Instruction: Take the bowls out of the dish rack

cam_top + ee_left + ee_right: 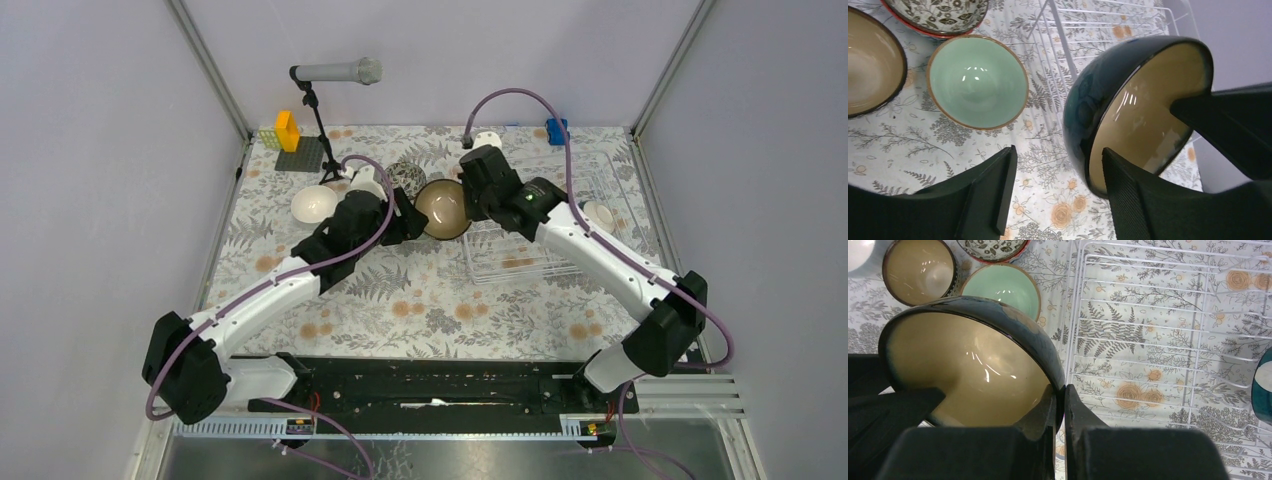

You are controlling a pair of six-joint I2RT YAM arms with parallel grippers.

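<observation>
My right gripper [468,200] [1060,405] is shut on the rim of a dark blue-black bowl with a beige inside [443,208] [963,365] and holds it tilted above the cloth, left of the dish rack [590,180] [1148,340]. My left gripper [418,218] [1055,190] is open, with the bowl's [1128,115] opposite wall between its fingers, one inside and one outside. On the cloth lie a mint bowl [977,82] [1005,287], a brown bowl [868,65] [918,270], a grey floral bowl [938,12] [405,175] and a white bowl [315,203]. A teal bowl [1263,385] stays in the rack.
A microphone on a black stand [320,130], a yellow block [287,130] on a grey baseplate [300,158] and a blue block [556,130] stand at the back. Grey walls close in both sides. The rack's wire rim [1088,30] lies close to the right of the bowls on the cloth.
</observation>
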